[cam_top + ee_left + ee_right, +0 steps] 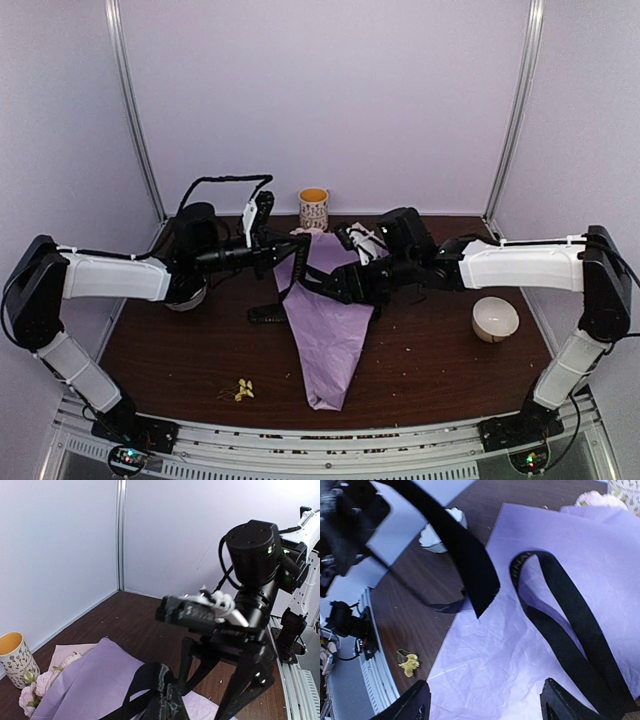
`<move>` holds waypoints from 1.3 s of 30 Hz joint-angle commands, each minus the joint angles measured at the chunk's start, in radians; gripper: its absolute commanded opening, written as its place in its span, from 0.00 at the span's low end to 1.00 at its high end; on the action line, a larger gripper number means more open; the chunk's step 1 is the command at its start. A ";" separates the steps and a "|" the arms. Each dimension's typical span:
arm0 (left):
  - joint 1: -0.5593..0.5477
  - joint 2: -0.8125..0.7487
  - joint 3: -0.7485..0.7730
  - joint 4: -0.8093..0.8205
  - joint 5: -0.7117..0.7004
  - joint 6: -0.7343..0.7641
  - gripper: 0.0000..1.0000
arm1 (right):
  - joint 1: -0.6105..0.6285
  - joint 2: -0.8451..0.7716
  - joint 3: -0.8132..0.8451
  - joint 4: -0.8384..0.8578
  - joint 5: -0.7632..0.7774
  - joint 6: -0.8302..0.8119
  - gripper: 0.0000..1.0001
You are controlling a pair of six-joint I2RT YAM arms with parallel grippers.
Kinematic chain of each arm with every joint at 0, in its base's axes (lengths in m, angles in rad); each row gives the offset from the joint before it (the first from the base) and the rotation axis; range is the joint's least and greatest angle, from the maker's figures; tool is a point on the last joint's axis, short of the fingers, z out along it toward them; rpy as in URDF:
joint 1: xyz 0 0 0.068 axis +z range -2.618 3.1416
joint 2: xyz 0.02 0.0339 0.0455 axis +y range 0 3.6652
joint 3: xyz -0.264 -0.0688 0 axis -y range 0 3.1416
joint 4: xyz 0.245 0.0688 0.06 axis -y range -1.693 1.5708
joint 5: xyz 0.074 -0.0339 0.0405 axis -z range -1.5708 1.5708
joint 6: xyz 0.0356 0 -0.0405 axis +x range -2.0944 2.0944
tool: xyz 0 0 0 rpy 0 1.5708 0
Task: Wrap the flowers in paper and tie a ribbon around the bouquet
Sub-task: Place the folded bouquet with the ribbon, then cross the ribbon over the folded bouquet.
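Ribbon (570,625) lies looped over the bouquet (330,330) in the middle of the desk (180,350). You are tying, I judge: your left hand (166,706) is clamped on a raised strand, your right hand (487,701) hangs wide open and empty above the loop, which it must catch next.

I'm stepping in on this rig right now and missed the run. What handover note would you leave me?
Left tool: shut on the ribbon, held above the bouquet.
Right tool: open, hovering over the paper, holding nothing.
Bouquet lies centrally, tip toward the near edge, flowers at the far end by the mug.
Done: flowers wrapped in paper.
Left: ribbon only lies in a loose loop across the wrap, no knot visible; tie it.
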 commanded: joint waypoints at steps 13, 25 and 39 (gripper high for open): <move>-0.009 0.039 0.054 0.068 0.077 -0.057 0.00 | -0.010 0.091 0.072 0.429 -0.106 0.092 0.67; -0.003 0.049 0.117 -0.100 -0.015 -0.055 0.33 | -0.043 0.086 0.006 0.524 -0.113 0.187 0.00; 0.037 0.256 0.369 -0.761 -0.309 0.026 0.61 | -0.046 -0.029 -0.191 0.561 -0.064 0.215 0.00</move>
